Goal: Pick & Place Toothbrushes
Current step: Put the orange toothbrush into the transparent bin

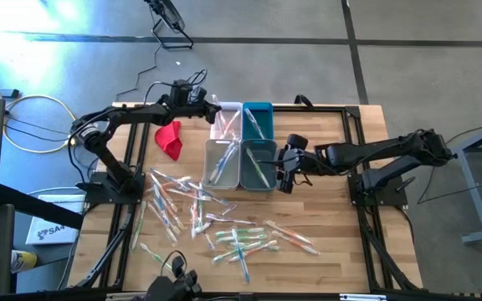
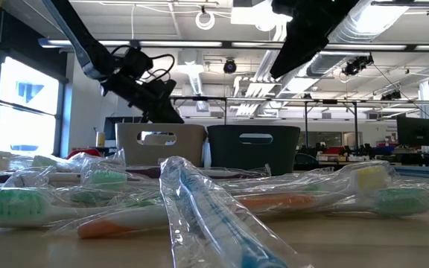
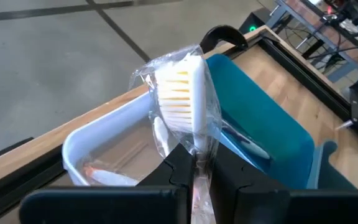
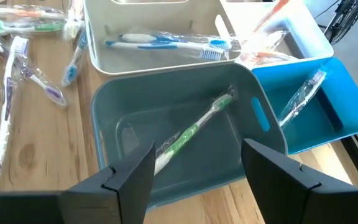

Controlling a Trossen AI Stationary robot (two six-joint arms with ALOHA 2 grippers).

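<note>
Above the white bin [image 3: 104,149], the left gripper [image 3: 194,171] clenches a wrapped pinkish-red and white toothbrush [image 3: 185,99]; released off-centre, it could slip into the blue bin [image 3: 260,137]. Four bins hold a few brushes; dozens of toothbrushes [image 1: 224,221] lie on the desk [image 1: 341,209]. Rightward, the right gripper [image 4: 194,168] hovers, jaws released, over a grey-teal bin [image 4: 117,118].

held toothbrush [image 3: 188,93]: pinkish-red and white handle, clear wrapper, standing upright, pinched in the left hand [image 3: 194,163] above the far white bin [image 3: 82,149]
loose toothbrushes [image 1: 224,221]: dozens in wrappers, scattered flat over the near worktop [image 1: 341,226]
binned toothbrushes: green one [image 4: 191,132] lying diagonally in the grey-teal bin [image 4: 107,124]; blue one [image 4: 166,42] in the neighbouring pale bin [image 4: 92,43]
</note>
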